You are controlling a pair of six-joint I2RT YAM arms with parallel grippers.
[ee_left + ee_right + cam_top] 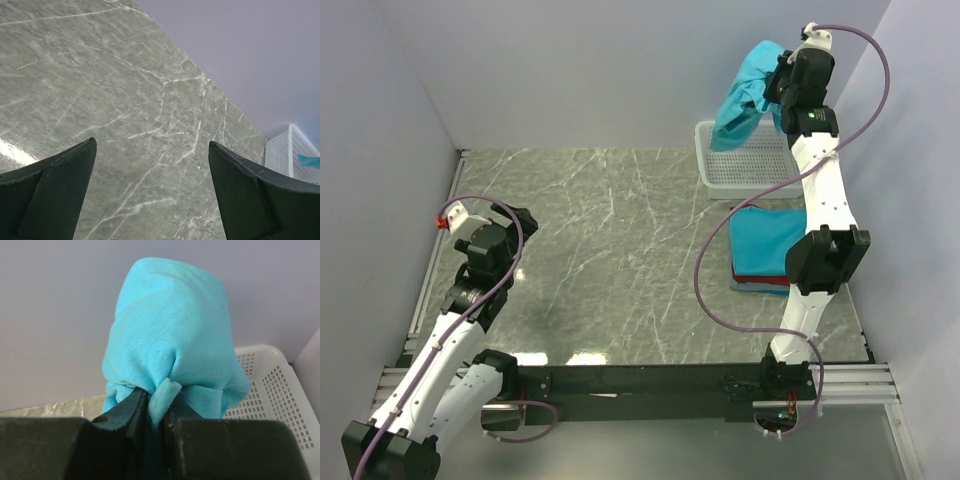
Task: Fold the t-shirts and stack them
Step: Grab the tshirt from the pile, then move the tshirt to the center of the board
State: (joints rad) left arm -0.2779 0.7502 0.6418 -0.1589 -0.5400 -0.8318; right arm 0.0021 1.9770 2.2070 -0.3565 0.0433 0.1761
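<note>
My right tool (155, 412) is pinched shut on a bunched fold of a teal shirt (170, 325), which hangs above the basket (745, 172). The folded stack (765, 250) lies on the worktop (610, 230) beside it. My left tool (150, 192) is wide, holding nothing. I judge the cloth light, limp and prone to bunching, so it is best regripped at the shoulder seams.
</note>
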